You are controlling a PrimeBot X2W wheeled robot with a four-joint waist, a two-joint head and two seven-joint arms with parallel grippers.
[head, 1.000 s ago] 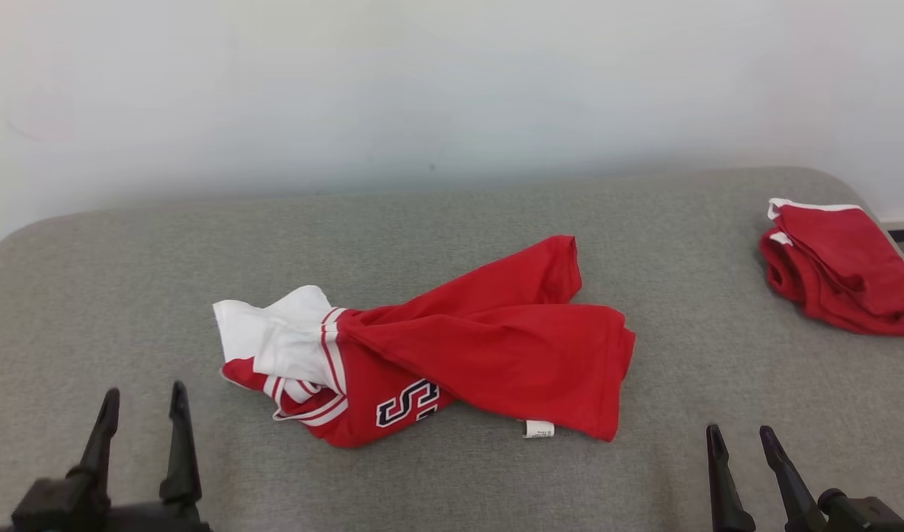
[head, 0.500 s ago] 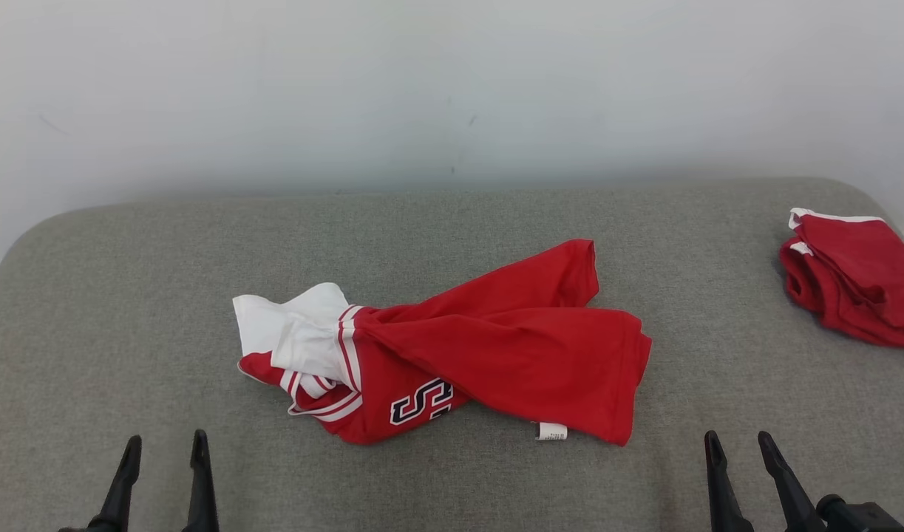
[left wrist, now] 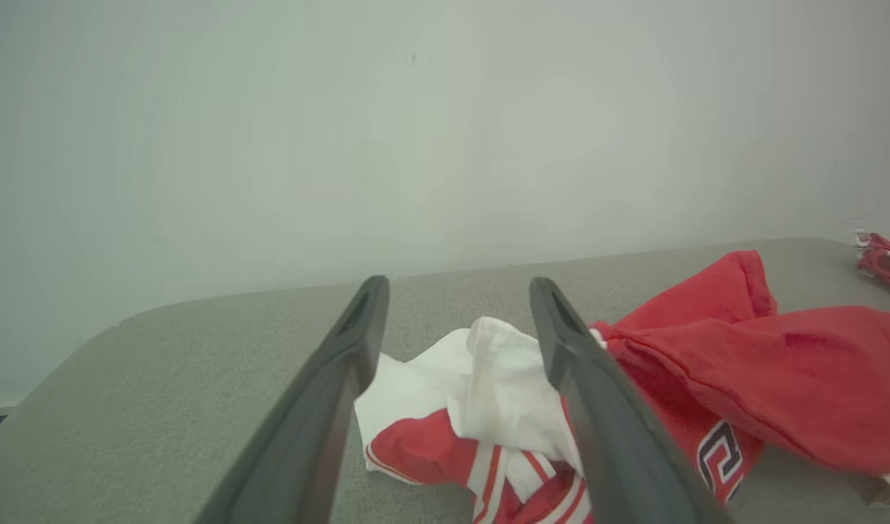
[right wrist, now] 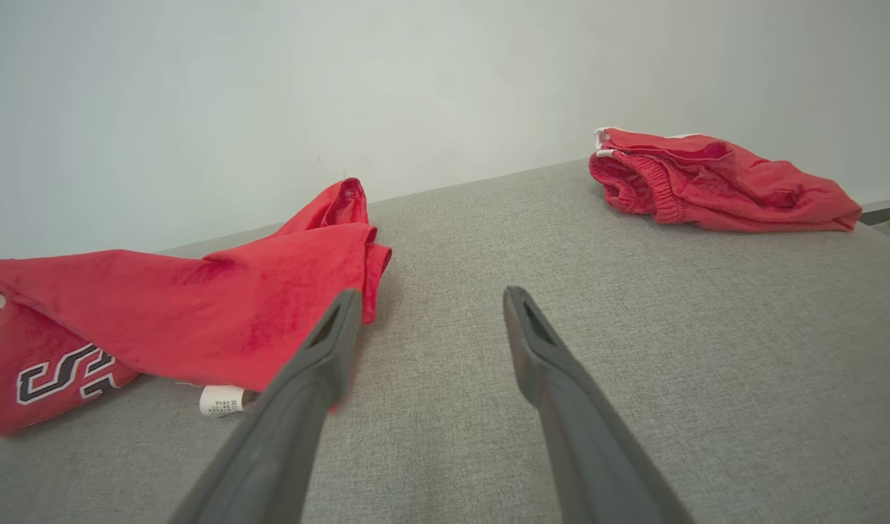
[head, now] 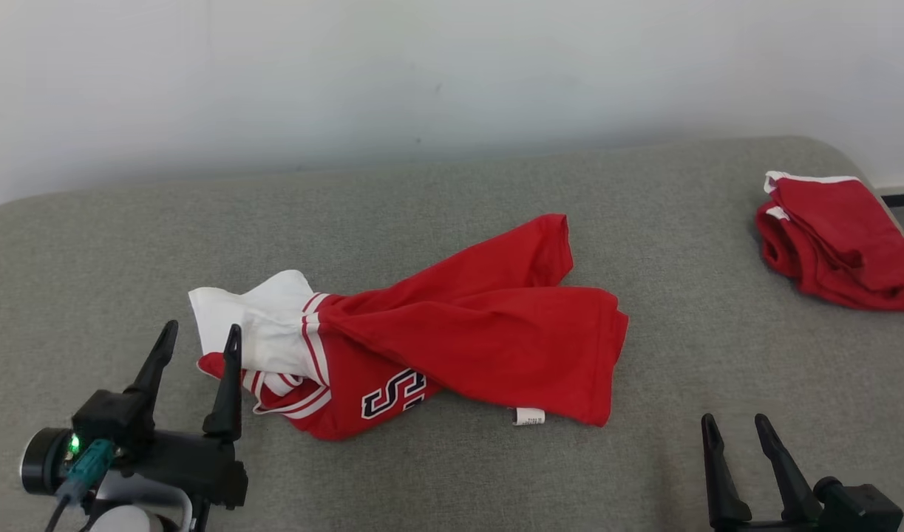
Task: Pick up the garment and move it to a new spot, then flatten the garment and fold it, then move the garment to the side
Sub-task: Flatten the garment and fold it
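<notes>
Head view: two red garments, two tools.

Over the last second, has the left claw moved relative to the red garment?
Yes. The left claw has advanced toward the red garment: it now reaches the white end, where earlier it sat well short of it.

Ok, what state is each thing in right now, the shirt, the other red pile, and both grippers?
Shirt: crumpled and twisted, lying free, not held.
Red pile: loosely folded, far right, untouched.
Left gripper: open, empty, by the shirt's white end.
Right gripper: open, empty, clear of the shirt.
</notes>
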